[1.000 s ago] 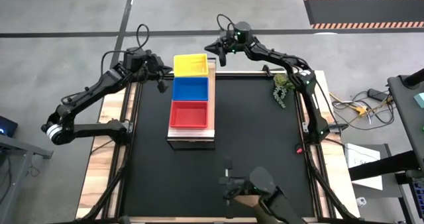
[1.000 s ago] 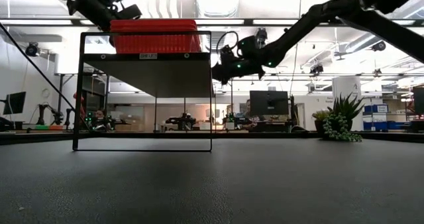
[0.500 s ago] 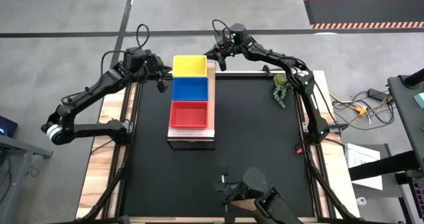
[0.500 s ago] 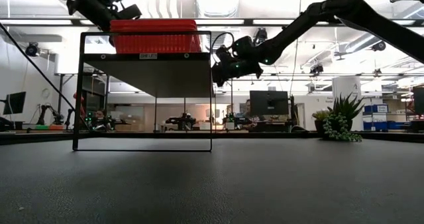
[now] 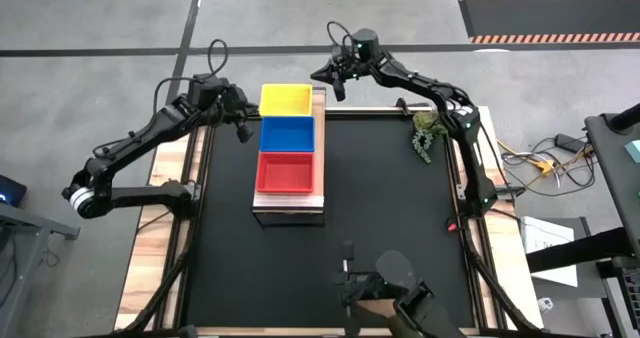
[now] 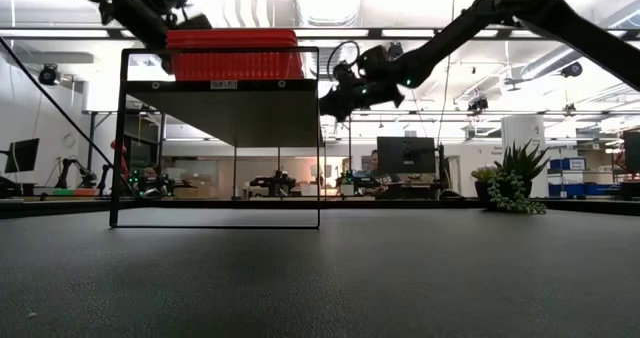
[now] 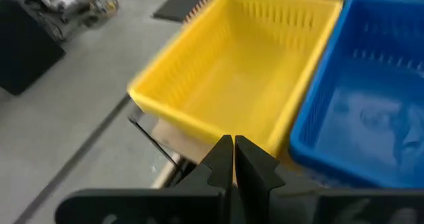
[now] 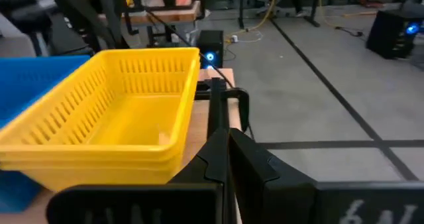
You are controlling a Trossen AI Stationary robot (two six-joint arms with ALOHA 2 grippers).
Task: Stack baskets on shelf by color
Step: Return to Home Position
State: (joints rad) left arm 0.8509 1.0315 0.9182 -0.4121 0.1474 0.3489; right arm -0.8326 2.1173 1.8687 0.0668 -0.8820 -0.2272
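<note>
Everything colourful is parked on the long narrow wood-plank shelf (image 5: 288, 208) with the dark metal frame, standing on the left half of the big black tabletop (image 5: 390, 228). From far end to near end it goes shallow rectangular yellow mesh baskets (image 5: 286, 99), then blue mesh baskets (image 5: 287, 134), then red mesh baskets (image 5: 286, 172). They sit rim against rim, with no gap showing from above. A short bit of bare plank is left at the near end, plus a thin strip along the shelf's right edge. The right wrist view shows nested rims on the yellow ones, so that's a stack.

The left gripper (image 5: 240, 126) hangs just off the shelf's left long edge, about level with where yellow meets blue, touching neither. Its fingers (image 7: 222, 164) are pressed together with nothing between them. The right gripper (image 5: 335, 82) sits off the shelf's far right corner, just beside the yellow rim. Its fingers (image 8: 215, 161) are together too and hold nothing, and the dark corner of the frame is right ahead of them.

Room-wise, there's only a narrow black strip left of the shelf before the table's wooden edge. To the right it's wide open tabletop up to the small green plant (image 5: 425, 133) at the right edge. From the low view, the right gripper is up around plank height and the left one higher than the baskets, both well above the tabletop.
</note>
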